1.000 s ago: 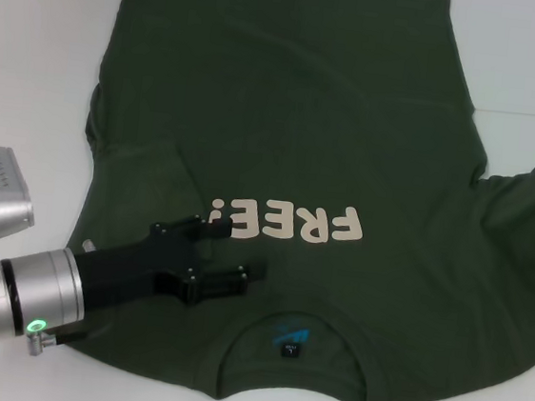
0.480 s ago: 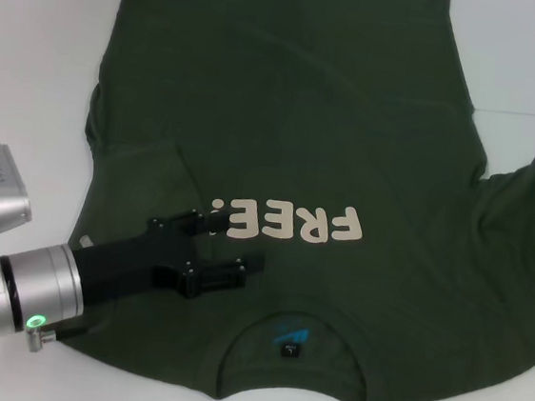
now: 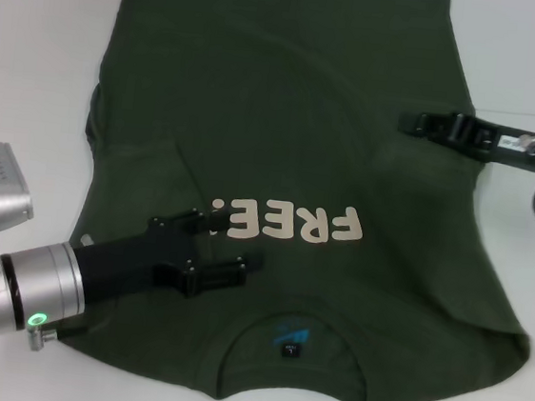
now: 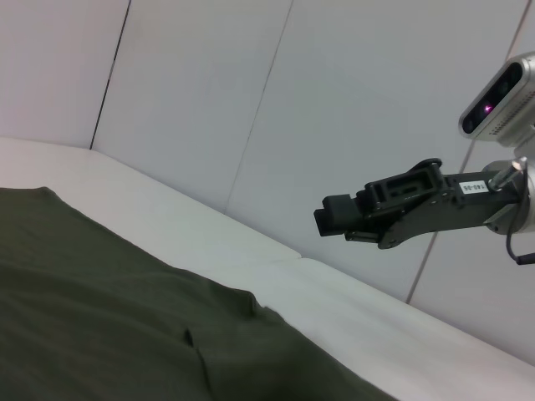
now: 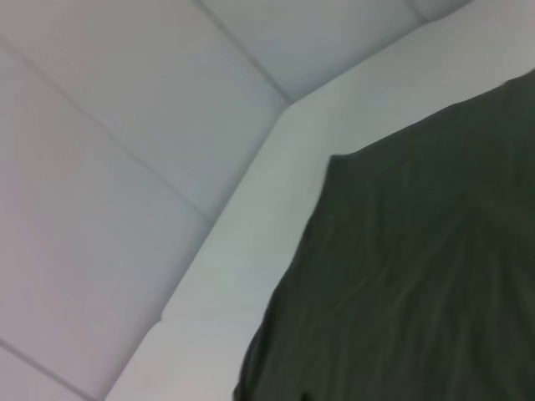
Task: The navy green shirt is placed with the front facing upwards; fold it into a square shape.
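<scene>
White worktop (image 3: 33,61) is filling the scene, pale panelled walls rising behind it, and the large dark olive-green cotton T-shirt (image 3: 282,154) with cream "FREE!" lettering (image 3: 289,222) is lying across it, front up, collar and blue neck label (image 3: 289,337) nearest the robot. Both sleeves are looking folded in over the body, so the sleeve stage seems to be about finished. Left claw (image 3: 234,245) is sitting low over the chest, just beside the lettering, its black fingers (image 3: 232,266) spread apart and pinching nothing. Right claw (image 3: 412,123) is reaching in over the shirt's right edge, well apart from the left one; from the left wrist view it is hanging clear above the cloth, fingers drawn together with nothing between them. Next, by my reckoning, comes the lengthwise fold: both claws will need to drop to one end, grip it at the corners and carry it evenly over the other end.
</scene>
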